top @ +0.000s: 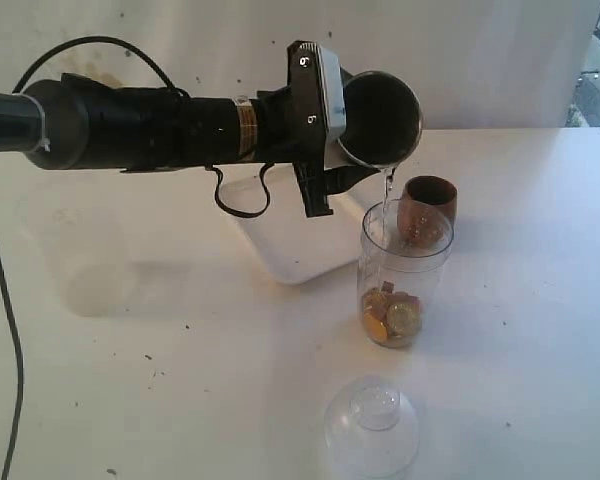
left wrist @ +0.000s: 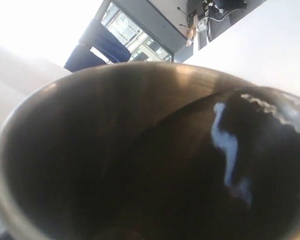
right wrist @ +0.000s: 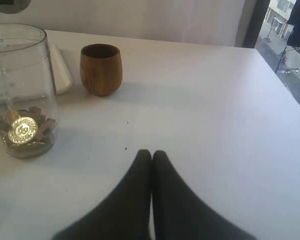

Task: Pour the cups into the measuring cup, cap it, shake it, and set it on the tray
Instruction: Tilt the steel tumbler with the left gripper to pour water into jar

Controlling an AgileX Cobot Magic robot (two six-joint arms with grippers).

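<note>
Dome cap (top: 372, 428) sits nearest on the table (top: 130, 380), off the measuring cup (top: 404, 275), so capping is not done. Measuring cup stands upright mid-table, coins (top: 392, 318) and brown bits in its bottom. Left gripper (top: 325, 110) is clamped round the steel tumbler (top: 380, 118), tipped on its side above the cup's mouth; a thin stream (top: 387, 185) drops from its lip into the cup. Pour looks underway. Wooden cup (top: 428, 205) is upright just behind the measuring cup; tray (top: 280, 235) is further back left, nothing seen on it.

Left wrist view: tumbler's dark inside (left wrist: 140, 165) fills the frame, liquid glinting at the lip; fingers not seen.

Right wrist view: right gripper (right wrist: 151, 165) has tips pressed together, empty, above bare table. Measuring cup (right wrist: 20, 90) is far left, wooden cup (right wrist: 101, 69) beside it, contents unclear, tray edge (right wrist: 62, 70) between them.

Left to do: likely the wooden cup, then cap, shake, tray.
</note>
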